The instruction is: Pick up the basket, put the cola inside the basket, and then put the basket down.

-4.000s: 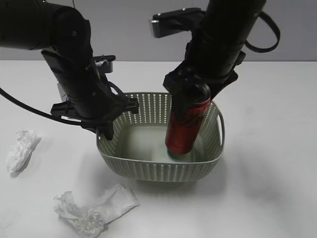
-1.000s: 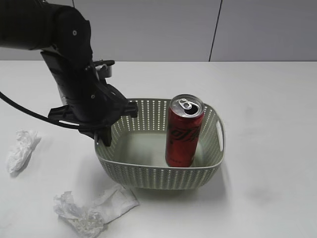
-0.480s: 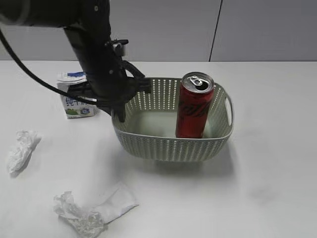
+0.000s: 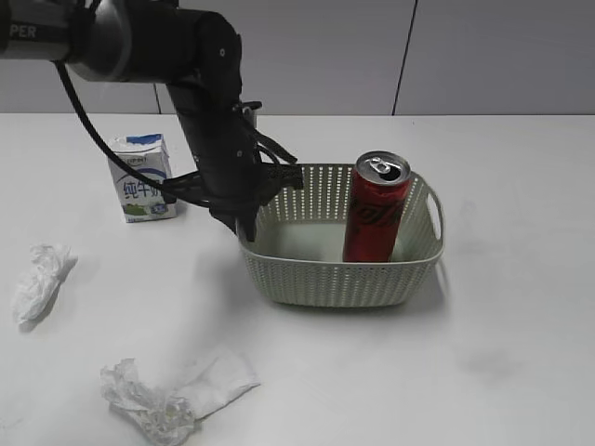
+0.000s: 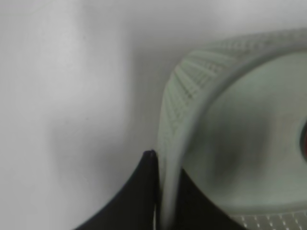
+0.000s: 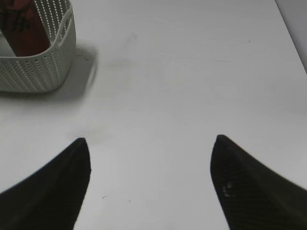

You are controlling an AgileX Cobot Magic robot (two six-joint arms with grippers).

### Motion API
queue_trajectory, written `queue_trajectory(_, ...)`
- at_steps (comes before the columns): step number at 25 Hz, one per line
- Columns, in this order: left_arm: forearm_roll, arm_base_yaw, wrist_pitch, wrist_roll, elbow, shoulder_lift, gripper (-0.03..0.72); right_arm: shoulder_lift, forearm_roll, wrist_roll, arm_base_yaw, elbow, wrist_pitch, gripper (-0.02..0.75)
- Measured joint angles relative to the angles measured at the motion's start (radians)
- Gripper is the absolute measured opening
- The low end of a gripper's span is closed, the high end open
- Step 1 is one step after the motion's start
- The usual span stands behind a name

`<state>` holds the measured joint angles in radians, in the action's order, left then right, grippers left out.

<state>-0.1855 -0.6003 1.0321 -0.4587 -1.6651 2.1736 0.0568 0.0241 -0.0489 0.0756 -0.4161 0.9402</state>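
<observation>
**Basket gripped at its left end, cola standing inside**

Basket [image 4: 339,269] sits around the middle of the white table [image 4: 502,353], pale green with perforated walls. The left hand [image 4: 244,218] has it by the left-end rim: in the left wrist view the two dark fingers [image 5: 144,191] are pinched narrow with the basket wall [image 5: 170,158] sandwiched between them, one finger outside and one inside. The basket bottom is touching the table.

Cola can [image 4: 376,208] stands upright inside the basket, toward its right end, well apart from the left hand, silver top and pull tab facing up.

Right hand [image 6: 151,177] is off by itself, spread wide over bare table, holding nothing. In its wrist view the basket corner [image 6: 43,67] with the can [image 6: 24,28] is up in the far left, well away from the fingers.

Other stuff around: a white-and-blue milk carton [image 4: 139,177] left of the arm, and two crumpled tissues [image 4: 39,279] [image 4: 177,390] nearer the front-left.
</observation>
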Motion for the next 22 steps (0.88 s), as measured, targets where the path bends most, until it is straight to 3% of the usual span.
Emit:
queue_trajectory(3,0.006,0.0,-0.013,0.0,-0.001,0.007,0.006,0.0,0.0,0.0,0.0,0.0,0.0,0.591)
queue_trajectory(5,0.004,0.0,-0.026,0.0,-0.001,0.007,0.055,0.0,0.0,0.0,0.0,0.0,0.0,0.591)
queue_trajectory(7,-0.001,0.0,-0.036,0.001,-0.004,0.007,0.164,0.0,0.0,0.0,0.0,0.0,0.0,0.591)
queue_trajectory(11,-0.004,0.0,-0.032,0.007,-0.008,0.005,0.524,0.0,0.0,0.0,0.0,0.0,0.0,0.591)
queue_trajectory(13,-0.004,0.001,-0.027,0.019,-0.008,0.001,0.62,0.0,0.0,0.0,0.0,0.0,0.0,0.591)
queue_trajectory(17,-0.022,0.031,0.002,0.069,-0.019,-0.038,0.643,0.0,0.0,0.0,0.0,0.0,0.0,0.591)
queue_trajectory(22,-0.03,0.137,0.049,0.152,-0.031,-0.139,0.641,0.0,0.0,0.0,0.0,0.0,0.0,0.591)
